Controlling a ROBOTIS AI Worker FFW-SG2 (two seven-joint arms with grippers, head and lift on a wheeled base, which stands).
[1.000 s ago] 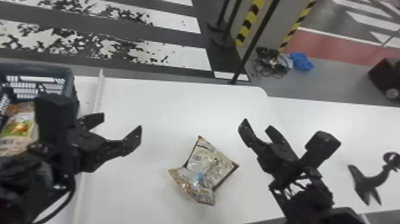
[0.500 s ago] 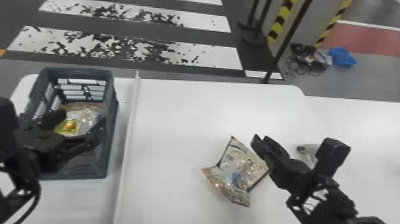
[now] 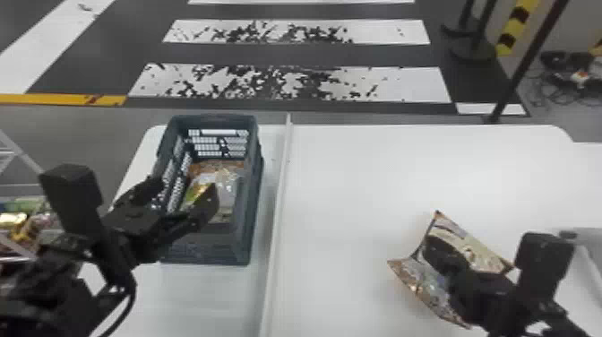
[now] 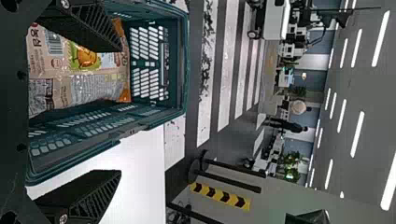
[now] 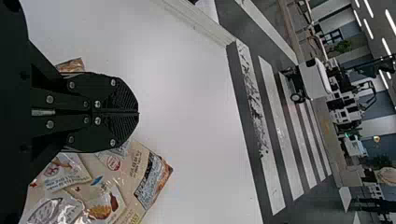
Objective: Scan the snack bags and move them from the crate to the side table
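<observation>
Left gripper [image 4: 120, 111] open near crate [image 3: 208, 253], I judge to straddle the bag inside [image 4: 60, 70] | right gripper [image 5: 138, 113] closed on the edge of loose bag [image 3: 475, 251] on table [image 3: 358, 179], probably to lift it.

Dark floor [image 3: 313, 54], worn white crosswalk stripes [image 3: 403, 83], yellow line [image 3: 53, 99]; long ceiling lights [image 4: 357, 134], green plants [image 4: 292, 159] farther off.

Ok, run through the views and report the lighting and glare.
Head view: pale sheen on the white table, glints on the bag in the crate; left wrist view: bright ceiling lights; right wrist view: highlights on the packaging beside the dark right fingers.
</observation>
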